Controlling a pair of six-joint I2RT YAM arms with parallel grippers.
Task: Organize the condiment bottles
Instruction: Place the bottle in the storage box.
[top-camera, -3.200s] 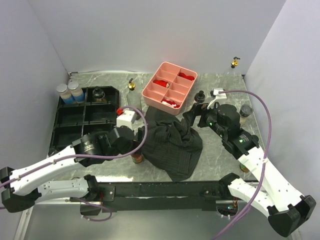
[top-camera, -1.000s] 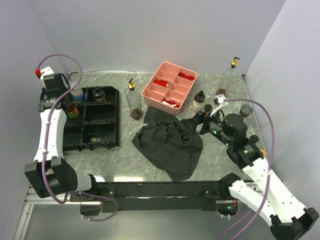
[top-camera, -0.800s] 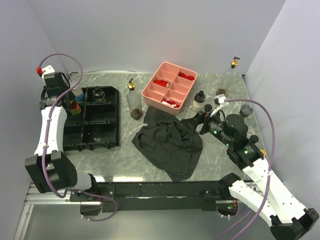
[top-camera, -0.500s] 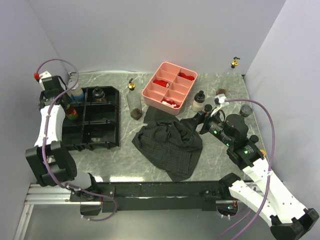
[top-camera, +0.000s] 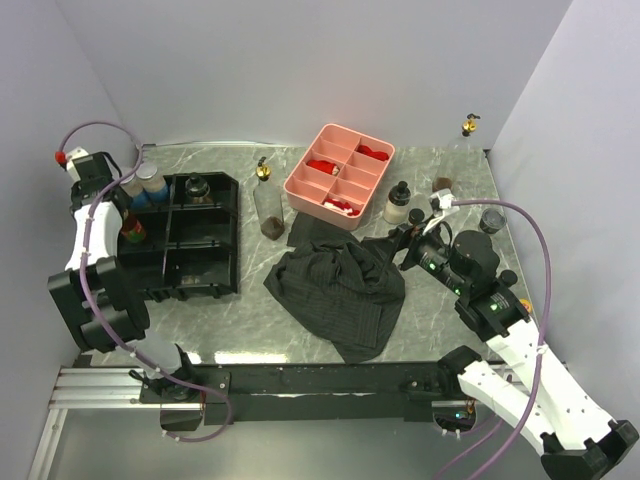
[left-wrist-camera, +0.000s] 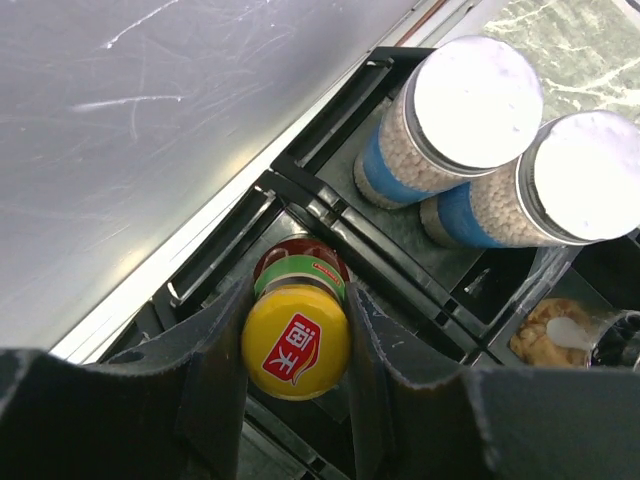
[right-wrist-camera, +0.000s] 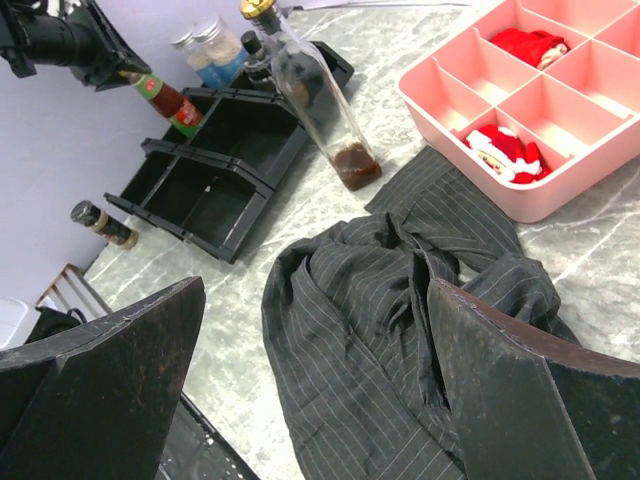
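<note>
Yellow-capped sauce bottle (left-wrist-camera: 296, 340) clamped in left jaws
It is at the black divided plastic tray's (left-wrist-camera: 400, 275) left edge (beside two grey-lidded jars (left-wrist-camera: 465, 120)); right jaws gape empty.

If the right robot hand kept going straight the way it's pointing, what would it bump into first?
Most likely the tall clear bottle: the open right gripper points almost level and would pass over the crumpled dark striped cloth. The tall clear bottle stands farther off beyond it. Depth is hard to judge.
</note>
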